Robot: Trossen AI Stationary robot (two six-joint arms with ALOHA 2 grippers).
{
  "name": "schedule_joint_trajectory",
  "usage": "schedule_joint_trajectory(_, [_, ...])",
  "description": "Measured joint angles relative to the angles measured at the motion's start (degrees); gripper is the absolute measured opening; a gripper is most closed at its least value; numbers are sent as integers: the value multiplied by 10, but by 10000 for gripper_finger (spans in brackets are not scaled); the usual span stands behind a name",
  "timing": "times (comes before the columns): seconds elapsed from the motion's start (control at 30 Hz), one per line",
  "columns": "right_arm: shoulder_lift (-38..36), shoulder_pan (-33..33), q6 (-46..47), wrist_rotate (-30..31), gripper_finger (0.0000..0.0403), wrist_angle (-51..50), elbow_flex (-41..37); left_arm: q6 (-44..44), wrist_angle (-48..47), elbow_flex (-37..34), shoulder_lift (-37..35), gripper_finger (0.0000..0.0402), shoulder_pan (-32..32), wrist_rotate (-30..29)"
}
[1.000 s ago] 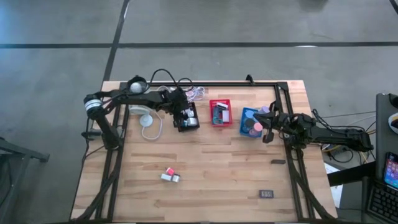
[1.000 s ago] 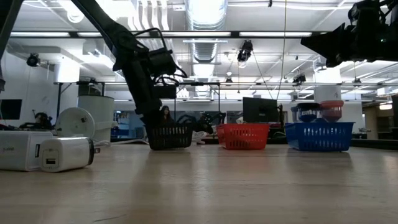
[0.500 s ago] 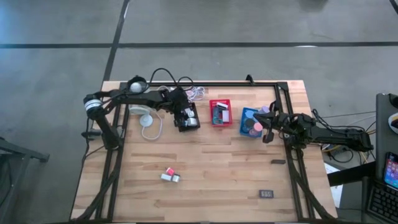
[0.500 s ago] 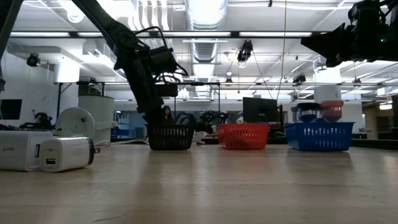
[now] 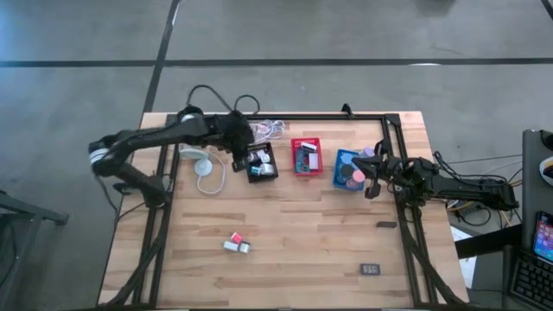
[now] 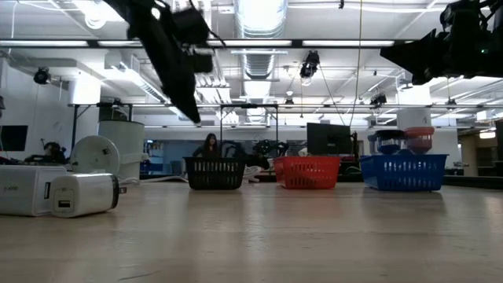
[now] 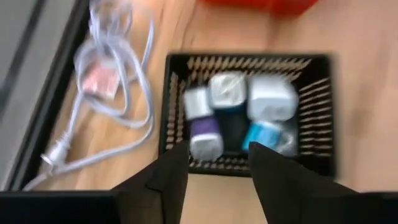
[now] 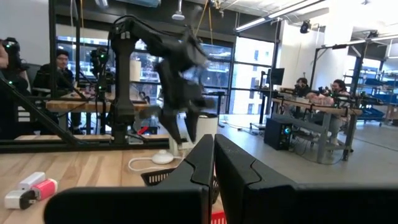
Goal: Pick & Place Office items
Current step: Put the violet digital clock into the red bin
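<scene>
Tabletop: office items (image 7: 233, 118) beyond parted fingers (image 7: 171, 171).

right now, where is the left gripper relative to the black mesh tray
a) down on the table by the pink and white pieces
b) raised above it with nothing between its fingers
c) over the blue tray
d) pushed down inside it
b: the left gripper hangs above the black mesh tray with an empty gap between its fingers, and the low view shows it lifted well clear of the tray's rim.
</scene>
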Motion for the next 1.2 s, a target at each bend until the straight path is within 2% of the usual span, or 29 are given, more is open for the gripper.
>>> schedule_joint_trajectory(0.17, [6, 0, 0, 0, 8, -1, 0, 14, 50, -48, -102, 138, -30, 42])
schedule_joint_trajectory(0.43, [22, 0, 0, 1, 8, 0, 0, 23, 80, -108, -259, 53, -50, 60])
schedule_joint_trajectory(0.57, [22, 0, 1, 1, 8, 0, 0, 33, 140, -155, -331, 11, -50, 87])
schedule_joint_trajectory(0.7, [22, 0, 0, 1, 8, 0, 0, 29, 233, -219, -394, 9, -50, 127])
schedule_joint_trajectory(0.8, [22, 0, -2, 1, 8, 0, 0, -2, 283, -260, -430, 11, -50, 123])
schedule_joint_trajectory(0.93, [23, 0, -13, 1, 8, 0, 0, 5, 299, -290, -462, 4, -50, 119])
schedule_joint_trajectory(1.03, [23, 0, -13, 1, 8, 0, 0, 28, 323, -318, -485, 7, -50, 139])
schedule_joint_trajectory(1.13, [23, 0, -13, 1, 8, 0, 0, 9, 379, -345, -503, 7, -50, 156])
schedule_joint_trajectory(1.2, [23, 0, -13, 1, 8, 0, 0, 8, 385, -357, -515, 4, -50, 159])
